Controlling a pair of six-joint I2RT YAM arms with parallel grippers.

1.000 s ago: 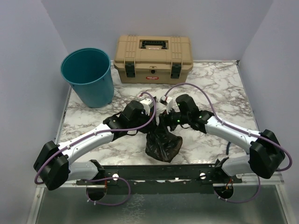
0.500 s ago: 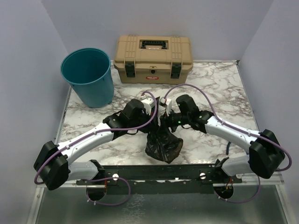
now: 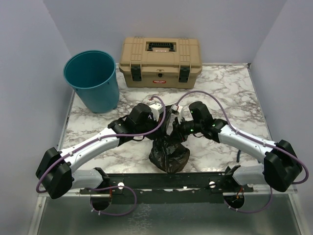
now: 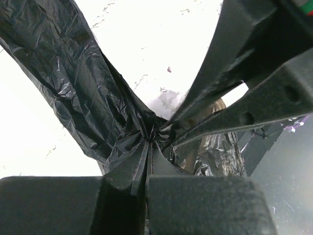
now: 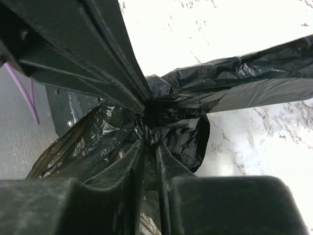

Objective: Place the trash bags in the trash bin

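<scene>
Since a second ago, my right end effector (image 5: 149,142) has closed onto the gathered neck of the trash bag (image 3: 168,152), beside my left end effector (image 4: 149,147), also clamped there; the bag hangs over the surface (image 3: 230,93), long axis toward the near edge, trash bin (image 3: 92,81) well apart

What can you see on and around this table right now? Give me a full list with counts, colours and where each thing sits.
Thin crinkly black plastic trash bag: one, black, near centre, bunched below both claws.
Round teal plastic bucket: one, teal, back left corner, upright, open-topped.
Tan rectangular plastic toolbox: one, tan with black latches, back centre, lid shut.
White-and-grey marble tabletop: one, under the arms and the bag.
Left claw: one, black, shut on the bag's gathered film.
Right claw: one, black, pinching the same gather from the opposite side.
</scene>
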